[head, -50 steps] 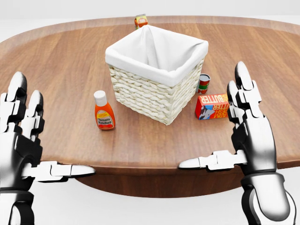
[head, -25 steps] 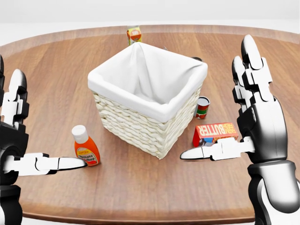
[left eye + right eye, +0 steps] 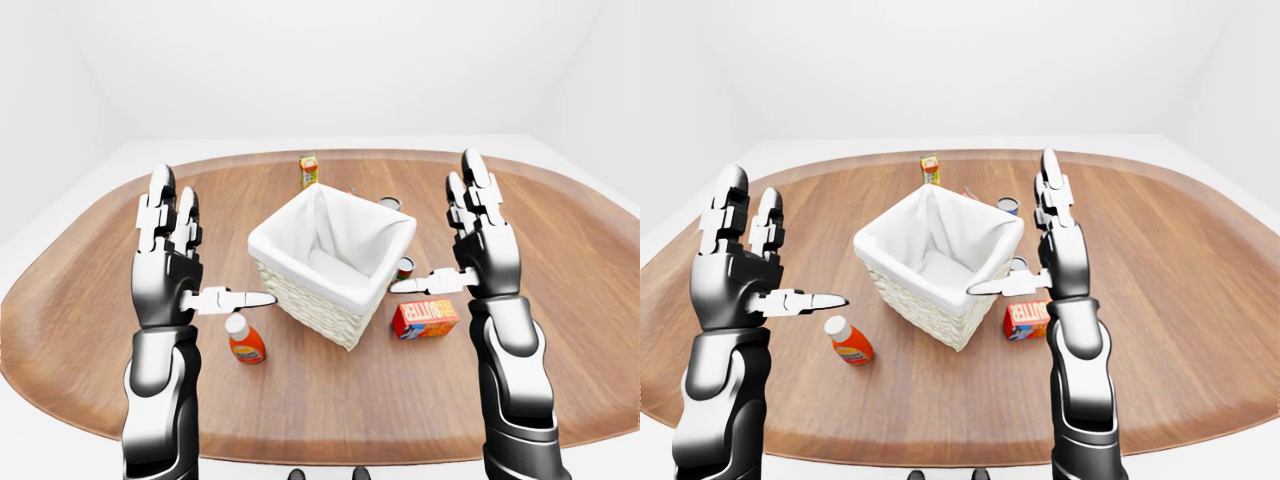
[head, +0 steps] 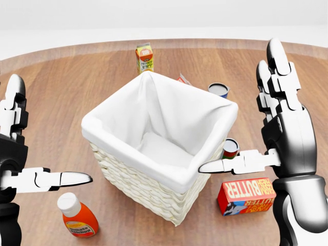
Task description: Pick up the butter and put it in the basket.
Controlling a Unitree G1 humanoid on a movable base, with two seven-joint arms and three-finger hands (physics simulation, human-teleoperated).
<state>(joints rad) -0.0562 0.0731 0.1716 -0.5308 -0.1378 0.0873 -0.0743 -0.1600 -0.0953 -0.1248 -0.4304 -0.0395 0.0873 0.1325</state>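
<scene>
The butter [image 4: 247,196], a red-orange box with white lettering, lies on the wooden table [image 4: 56,97] just right of the basket's lower corner. The basket [image 4: 134,187] is pale wicker with a white cloth liner, and nothing shows inside it. My right hand [image 4: 248,130] is held upright above the butter, open, fingers pointing up and thumb [image 4: 225,165] reaching left over the basket's right corner. It does not touch the butter. At the left edge of the head view my left hand [image 4: 46,138] is open too, thumb pointing right, apart from the basket.
A ketchup bottle [image 4: 77,219] lies left of and below the basket. A small red can [image 4: 230,148] stands between basket and butter. A blue-rimmed can [image 4: 218,90] and a juice carton [image 4: 144,57] stand beyond the basket. The table's rounded edge runs near my body [image 3: 330,455].
The whole picture has shifted: the camera has moved closer and the basket looms larger. Butter and ketchup sit lower in the view. Both hands remain open and raised.
</scene>
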